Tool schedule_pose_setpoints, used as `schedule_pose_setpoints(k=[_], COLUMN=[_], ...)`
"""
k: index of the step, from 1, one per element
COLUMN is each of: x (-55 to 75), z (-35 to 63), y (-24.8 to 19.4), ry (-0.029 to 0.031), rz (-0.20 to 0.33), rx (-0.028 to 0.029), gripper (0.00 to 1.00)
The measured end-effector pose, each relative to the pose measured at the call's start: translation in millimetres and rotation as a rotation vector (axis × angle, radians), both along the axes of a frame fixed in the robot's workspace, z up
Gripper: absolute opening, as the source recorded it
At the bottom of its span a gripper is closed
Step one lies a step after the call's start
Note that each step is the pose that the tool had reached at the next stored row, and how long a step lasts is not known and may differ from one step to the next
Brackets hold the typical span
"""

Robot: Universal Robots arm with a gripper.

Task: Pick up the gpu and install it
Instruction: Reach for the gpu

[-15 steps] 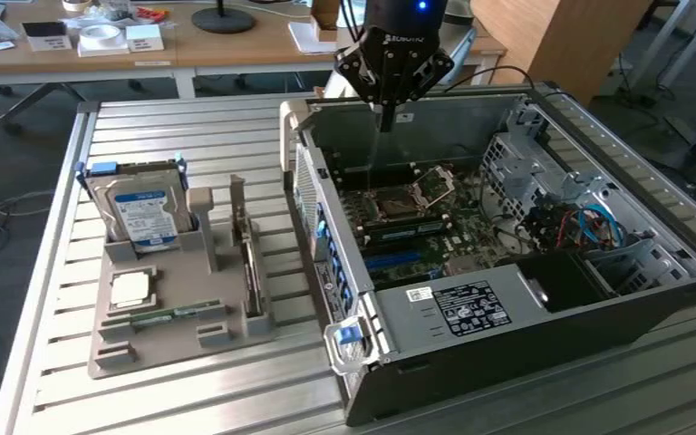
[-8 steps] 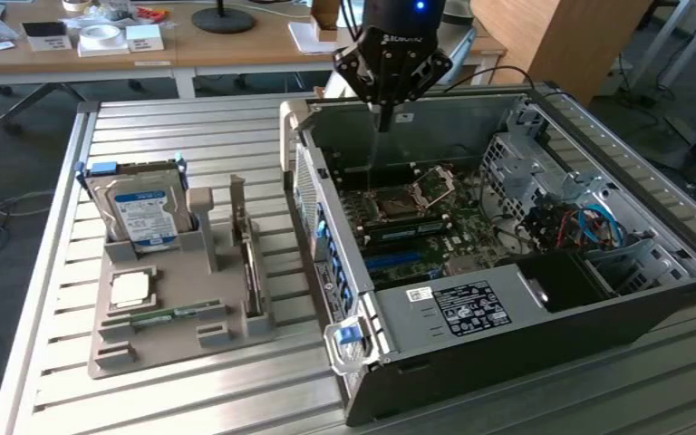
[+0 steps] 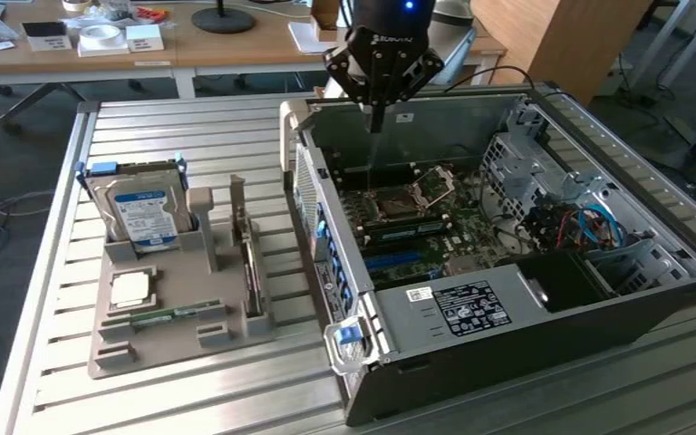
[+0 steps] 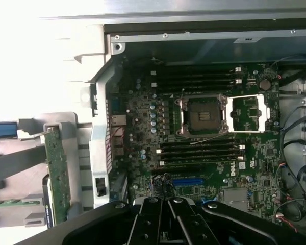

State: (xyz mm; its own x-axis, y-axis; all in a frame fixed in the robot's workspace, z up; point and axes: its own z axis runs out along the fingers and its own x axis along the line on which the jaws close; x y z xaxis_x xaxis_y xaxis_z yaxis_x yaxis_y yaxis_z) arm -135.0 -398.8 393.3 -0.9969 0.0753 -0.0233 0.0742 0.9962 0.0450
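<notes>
In an office room, a slatted metal desk (image 3: pixel 167 136) carried an open computer case (image 3: pixel 542 326) and a grey holder (image 3: pixel 167 349). The task looked barely begun. The gpu (image 3: pixel 249 258) stood on its long edge in the holder, ungrasped, thin edge up, its long axis running roughly parallel to the case's side wall. The gripper (image 3: pixel 376 118) hung clenched and empty over the motherboard (image 3: pixel 427 231), well apart from the card. Both pickup and installation remained.
</notes>
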Motion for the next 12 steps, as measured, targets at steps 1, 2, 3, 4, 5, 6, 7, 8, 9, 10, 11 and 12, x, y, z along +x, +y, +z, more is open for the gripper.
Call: schedule_pose_setpoints(k=[1, 2, 3, 4, 5, 6, 7, 8, 9, 10, 11, 12], x=[-1.4, -2.9, -4.6, -6.5, -8.9, -11.5, -14.4, -16.8, -19.3, -21.7, -24.2, -27.2], z=[0.0, 0.0, 0.0, 0.0, 0.0, 0.0, 0.0, -0.1, 0.0, 0.0, -0.1, -0.1], y=[0.0, 0.0, 0.0, 0.0, 0.0, 0.1, 0.2, 0.2, 0.3, 0.4, 0.5, 0.6], ry=[-0.0001, 0.0, 0.0, 0.0, 0.0, -0.0001, -0.0001, -0.0001, 0.0, 0.0, -0.0001, 0.0], rz=[0.0, 0.0, 0.0, 0.0, 0.0, 0.0, 0.0, 0.0, 0.0, 0.0, -0.001, -0.001], rx=[0.0001, 0.0, 0.0001, 0.0, 0.0001, 0.0001, 0.0001, 0.0001, 0.0, 0.0, 0.0001, 0.0001], gripper=[0.11, 0.11, 0.11, 0.11, 0.11, 0.11, 0.11, 0.11, 0.11, 0.11, 0.11, 0.11])
